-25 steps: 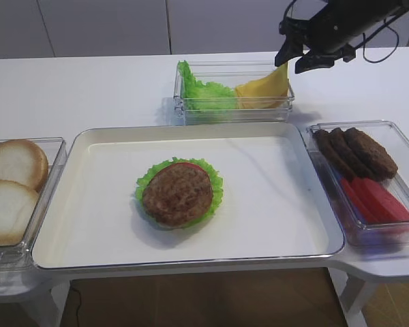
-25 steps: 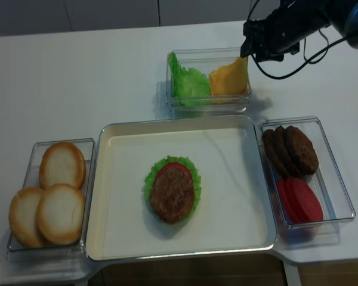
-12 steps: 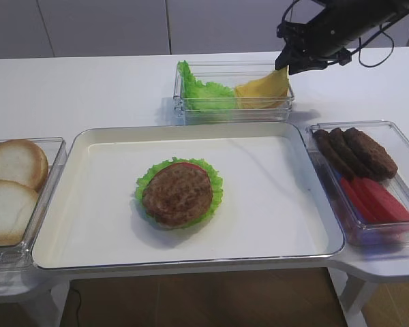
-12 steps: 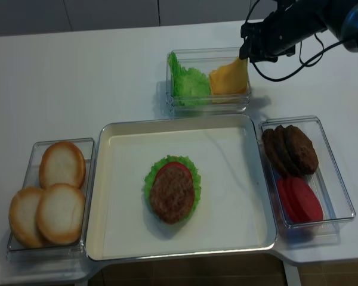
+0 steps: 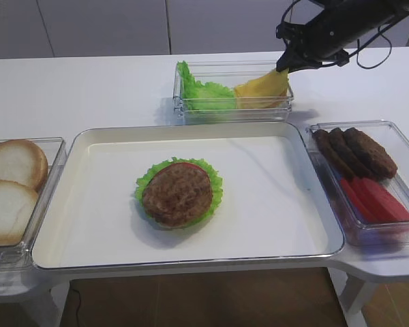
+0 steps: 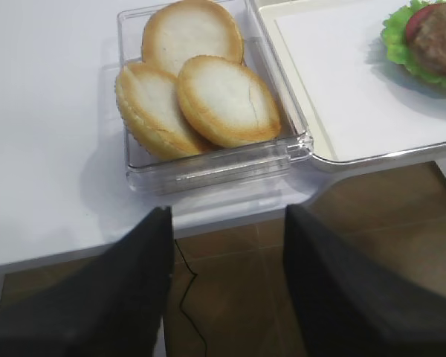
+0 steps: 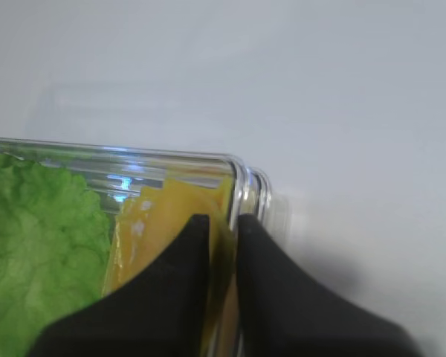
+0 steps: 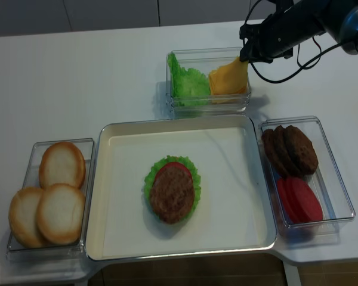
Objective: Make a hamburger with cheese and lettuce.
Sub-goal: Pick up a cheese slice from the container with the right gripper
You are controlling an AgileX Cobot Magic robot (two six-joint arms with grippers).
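Cheese, a thin floppy yellow square slice, leans in the right half of a clear plastic tub at the far side of the white table, with its upper corner pinched between the right gripper fingers, which are closed on it at the tub's right wall. Frilly bright-green lettuce fills the tub's left half, just beside the slice. The step in hand looks like picking the cheese; next it would need lifting clear of the tub rim and carrying near and left to the hamburger, a brown patty over a red tomato slice and green leaf, lying on the large white tray. The slice may sag or catch on the wall. A clear box of dark patties and red tomato slices sits right of the tray, pale bun halves left. The left gripper hangs spread apart near the buns, holding nothing.
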